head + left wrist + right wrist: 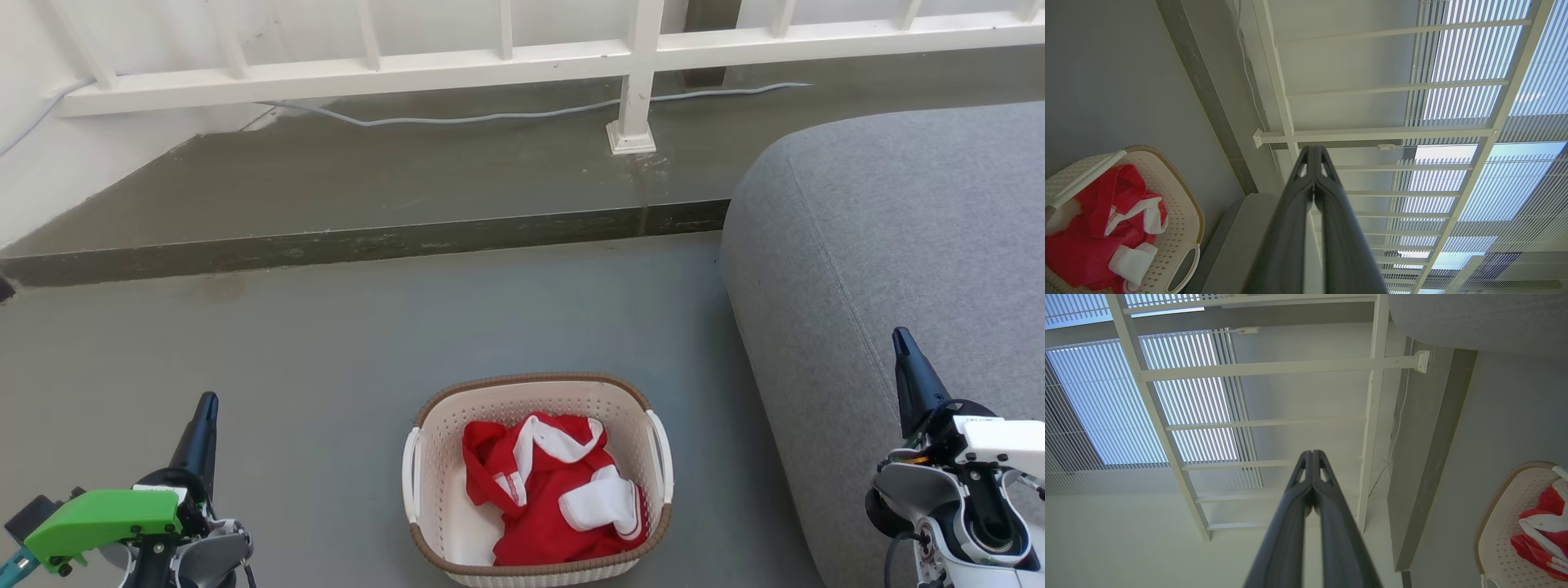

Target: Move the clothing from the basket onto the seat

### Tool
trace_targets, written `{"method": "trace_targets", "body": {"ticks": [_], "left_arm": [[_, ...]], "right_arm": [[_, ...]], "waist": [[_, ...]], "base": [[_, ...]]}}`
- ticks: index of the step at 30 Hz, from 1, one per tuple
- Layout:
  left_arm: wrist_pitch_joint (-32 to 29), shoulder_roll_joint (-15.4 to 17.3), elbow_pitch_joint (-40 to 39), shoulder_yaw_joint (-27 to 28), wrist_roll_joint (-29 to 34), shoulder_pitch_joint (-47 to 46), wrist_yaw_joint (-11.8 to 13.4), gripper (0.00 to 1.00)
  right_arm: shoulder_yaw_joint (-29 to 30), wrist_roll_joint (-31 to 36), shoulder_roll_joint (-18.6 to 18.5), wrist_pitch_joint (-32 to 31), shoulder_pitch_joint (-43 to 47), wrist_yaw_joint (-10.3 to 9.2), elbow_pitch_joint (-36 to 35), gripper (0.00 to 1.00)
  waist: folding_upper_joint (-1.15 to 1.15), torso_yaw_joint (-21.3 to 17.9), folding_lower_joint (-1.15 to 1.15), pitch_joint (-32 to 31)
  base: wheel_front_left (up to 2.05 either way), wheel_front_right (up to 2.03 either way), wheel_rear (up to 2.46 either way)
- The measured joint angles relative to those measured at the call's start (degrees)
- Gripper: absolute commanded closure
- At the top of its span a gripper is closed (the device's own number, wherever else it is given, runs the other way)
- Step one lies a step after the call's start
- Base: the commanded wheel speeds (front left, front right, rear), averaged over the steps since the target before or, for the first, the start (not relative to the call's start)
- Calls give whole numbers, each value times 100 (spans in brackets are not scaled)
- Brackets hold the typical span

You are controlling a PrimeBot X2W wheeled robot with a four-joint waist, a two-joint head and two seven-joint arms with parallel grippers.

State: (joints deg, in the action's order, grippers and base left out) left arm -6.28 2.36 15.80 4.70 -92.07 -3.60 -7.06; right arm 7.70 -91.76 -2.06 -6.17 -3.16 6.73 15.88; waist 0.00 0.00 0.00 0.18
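My left gripper [206, 406] sits low at the left, its two dark fingers pressed together on nothing; the left wrist view shows the tips meeting. My right gripper [901, 341] is at the lower right, also closed and empty, and it shows against the side of the seat [898, 229]. Between the two grippers the basket [531, 380] stands upright on the grey floor [326, 343], near the seat but apart from it. The clothing [547, 482] lies crumpled inside the basket, red with white panels, heaped toward its right side. Beyond is a raised concrete step [367, 241] with a white railing [490, 61] and a pale cable [490, 117] running along it.
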Motion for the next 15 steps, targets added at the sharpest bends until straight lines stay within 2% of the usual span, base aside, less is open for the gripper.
{"method": "trace_targets", "body": {"ticks": [15], "left_arm": [[0, 0, -1, 0, 0, 0, 0, 100]], "right_arm": [[0, 0, 0, 0, 0, 0, 0, 100]], "waist": [[0, 0, 0, 0]], "base": [[0, 0, 0]]}}
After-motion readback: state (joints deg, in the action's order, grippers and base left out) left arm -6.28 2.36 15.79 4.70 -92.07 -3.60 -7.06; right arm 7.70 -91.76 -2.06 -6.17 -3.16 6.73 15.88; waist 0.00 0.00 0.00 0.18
